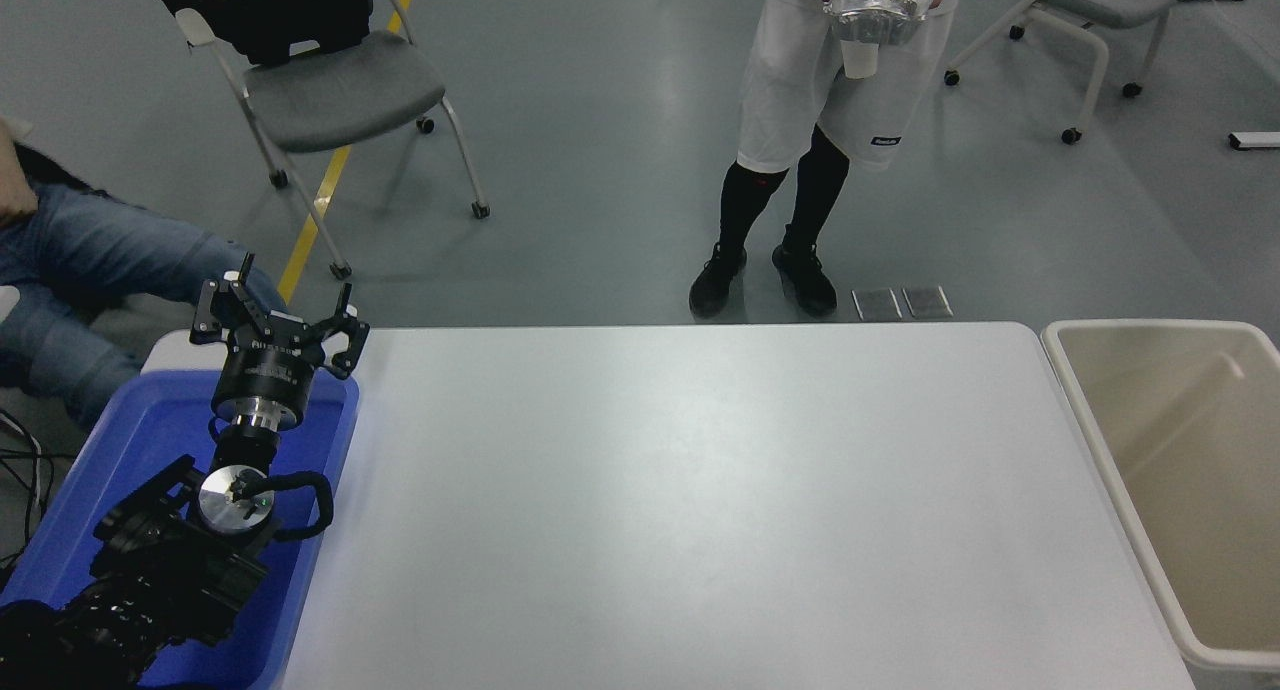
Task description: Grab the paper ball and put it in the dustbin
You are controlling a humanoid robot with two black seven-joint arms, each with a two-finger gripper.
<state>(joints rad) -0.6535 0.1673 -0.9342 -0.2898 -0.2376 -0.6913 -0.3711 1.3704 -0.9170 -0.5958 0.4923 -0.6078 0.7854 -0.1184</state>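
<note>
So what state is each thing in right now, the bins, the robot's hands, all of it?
Large beige plastic dustbin: upright, open-topped, nothing visible inside.
Shallow bright blue plastic tray: flat on the table's left end.
Left gripper: fingers open, empty, hovering at the tray's far edge.
Right gripper: out of view.
Crumpled paper ball: not visible.
White table: top bare.
Grey chair: unoccupied, dark garment on its back.
</note>
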